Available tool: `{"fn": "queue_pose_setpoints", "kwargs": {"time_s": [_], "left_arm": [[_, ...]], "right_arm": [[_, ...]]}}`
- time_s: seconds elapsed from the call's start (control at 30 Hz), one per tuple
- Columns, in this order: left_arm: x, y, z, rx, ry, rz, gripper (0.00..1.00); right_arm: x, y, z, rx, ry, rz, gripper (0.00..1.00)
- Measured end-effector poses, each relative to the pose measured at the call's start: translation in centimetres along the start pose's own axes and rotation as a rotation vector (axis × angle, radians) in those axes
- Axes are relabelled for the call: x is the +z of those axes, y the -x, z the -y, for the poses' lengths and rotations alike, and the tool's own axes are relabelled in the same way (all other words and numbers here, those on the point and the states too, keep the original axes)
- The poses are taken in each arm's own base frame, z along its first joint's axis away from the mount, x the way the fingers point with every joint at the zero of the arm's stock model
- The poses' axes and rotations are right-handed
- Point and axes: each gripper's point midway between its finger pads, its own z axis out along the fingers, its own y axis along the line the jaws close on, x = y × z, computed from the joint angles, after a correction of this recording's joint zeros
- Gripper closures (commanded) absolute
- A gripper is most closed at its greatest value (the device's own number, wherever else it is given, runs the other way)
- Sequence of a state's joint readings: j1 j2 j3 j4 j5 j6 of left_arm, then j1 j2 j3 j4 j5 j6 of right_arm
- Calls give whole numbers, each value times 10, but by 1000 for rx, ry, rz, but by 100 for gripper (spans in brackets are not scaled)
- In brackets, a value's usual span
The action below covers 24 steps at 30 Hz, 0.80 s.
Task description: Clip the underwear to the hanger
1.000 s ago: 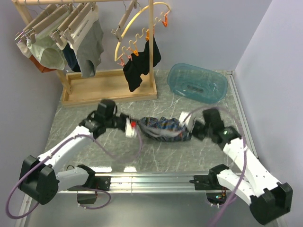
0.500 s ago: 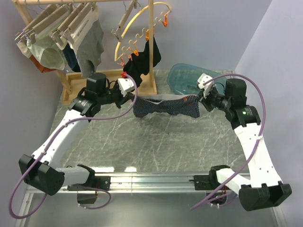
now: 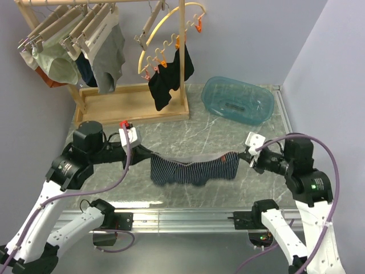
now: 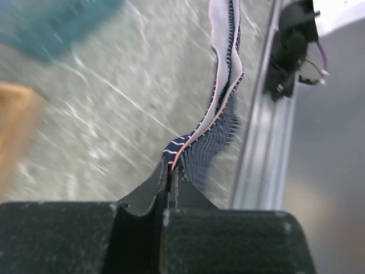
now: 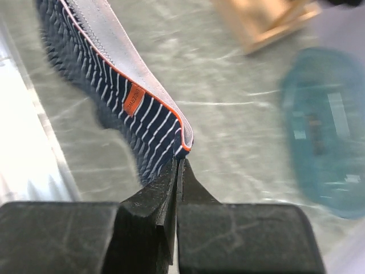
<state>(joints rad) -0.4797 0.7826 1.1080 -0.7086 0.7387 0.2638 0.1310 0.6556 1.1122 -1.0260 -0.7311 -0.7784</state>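
Observation:
The underwear (image 3: 194, 169), dark navy with pale pinstripes and a grey waistband, hangs stretched between my two grippers above the near part of the table. My left gripper (image 3: 149, 156) is shut on its left waistband corner, and my right gripper (image 3: 242, 157) is shut on its right corner. In the left wrist view the jaws (image 4: 170, 171) pinch the underwear (image 4: 219, 114) at its orange-edged waistband. In the right wrist view the jaws (image 5: 179, 161) pinch the underwear (image 5: 125, 108) at the corner. An empty pale wooden hanger (image 3: 150, 24) with clips hangs tilted on the rack at the back.
A wooden rack (image 3: 134, 105) stands at the back left with several filled hangers, grey briefs (image 3: 108, 57), a yellow arc with orange pegs (image 3: 166, 33) and a black garment (image 3: 168, 80). A blue tub (image 3: 236, 100) sits at the back right. A metal rail (image 3: 182, 217) runs along the near edge.
Both arms lifted the underwear off the table and stretched it out, then drew back toward the near edge, carrying it from the back of the table to the front.

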Motion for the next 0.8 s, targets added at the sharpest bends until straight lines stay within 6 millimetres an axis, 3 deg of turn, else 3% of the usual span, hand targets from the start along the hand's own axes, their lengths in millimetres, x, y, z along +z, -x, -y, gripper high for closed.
{"fn": "queue_pose_setpoints", "kwargs": {"time_s": [0.1, 0.2, 0.33, 0.43, 0.5, 0.63, 0.7, 0.77, 0.8], "left_arm": [[6, -22, 4, -87, -26, -64, 100], [28, -62, -9, -264, -21, -211, 100], [67, -127, -43, -503, 22, -438, 100], [84, -179, -68, -649, 86, -577, 100], [89, -204, -83, -707, 134, -640, 100], [106, -235, -118, -769, 226, -698, 96], [113, -246, -131, -782, 260, -710, 87], [118, -254, -140, -788, 286, -720, 81], [120, -256, -144, -793, 299, -725, 75]], "right_arm": [[16, -22, -10, 88, 71, -42, 100], [47, -54, -5, 220, 134, -134, 100], [95, -103, 16, 384, 170, -282, 100], [121, -136, 27, 465, 168, -374, 100], [134, -152, 32, 496, 162, -410, 100], [161, -187, 43, 558, 140, -493, 100], [171, -202, 47, 587, 127, -529, 92], [178, -211, 52, 619, 115, -561, 65], [182, -213, 57, 629, 104, -573, 56]]}}
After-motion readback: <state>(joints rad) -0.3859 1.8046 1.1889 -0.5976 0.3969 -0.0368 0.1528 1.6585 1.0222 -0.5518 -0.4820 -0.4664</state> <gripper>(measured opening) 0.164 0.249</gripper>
